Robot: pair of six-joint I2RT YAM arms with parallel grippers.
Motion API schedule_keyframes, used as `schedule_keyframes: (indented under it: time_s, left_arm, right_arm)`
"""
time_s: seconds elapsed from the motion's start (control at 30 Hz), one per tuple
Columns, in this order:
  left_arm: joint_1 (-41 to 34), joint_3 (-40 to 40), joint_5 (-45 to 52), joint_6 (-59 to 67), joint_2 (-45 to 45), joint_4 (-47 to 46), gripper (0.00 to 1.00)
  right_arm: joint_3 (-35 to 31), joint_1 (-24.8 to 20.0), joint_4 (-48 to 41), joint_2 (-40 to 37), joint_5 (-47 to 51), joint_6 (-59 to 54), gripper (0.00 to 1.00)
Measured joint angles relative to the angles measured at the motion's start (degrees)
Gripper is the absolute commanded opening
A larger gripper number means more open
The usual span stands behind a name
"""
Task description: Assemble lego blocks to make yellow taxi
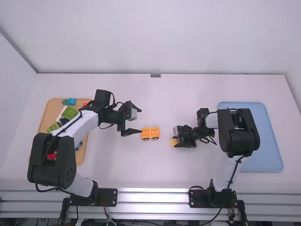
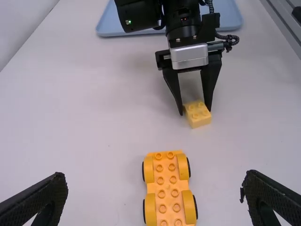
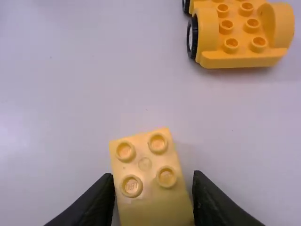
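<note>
Yellow block (image 3: 146,165) between R hand's closing fingers, just above or on surface (image 1: 155,169), nr wheeled base (image 1: 150,133); L hand (image 1: 140,121) wide open by base. Base studs bare, so prob. early: body left to build.

An orange-yellow car base (image 2: 168,193) sits wheels-down on the tabletop (image 1: 141,169), its rows of studs bare. Near it, a paler yellow block (image 3: 145,164), four studs uppermost, is about to be pinched by the right hand (image 1: 176,141).
</note>
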Motion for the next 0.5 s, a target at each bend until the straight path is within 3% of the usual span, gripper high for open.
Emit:
schedule_keyframes:
  time_s: [0.03,0.07,0.27,0.5]
  left_arm:
    - [0.0,0.0,0.0,0.0,0.0,0.0,0.99]
    - [0.0,0.0,0.0,0.0,0.0,0.0,0.99]
    - [0.0,0.0,0.0,0.0,0.0,-0.1,0.99]
    - [0.0,-0.3,-0.6,1.7,0.8,4.2,0.99]
  right_arm:
    - [0.0,0.4,0.1,0.0,0.0,0.0,0.33]
    - [0.0,0.8,0.1,0.0,0.0,0.0,0.30]
    - [0.0,2.3,-0.1,0.0,0.0,0.2,0.21]
    - [0.0,0.0,-4.6,-0.2,-1.9,0.2,0.24]
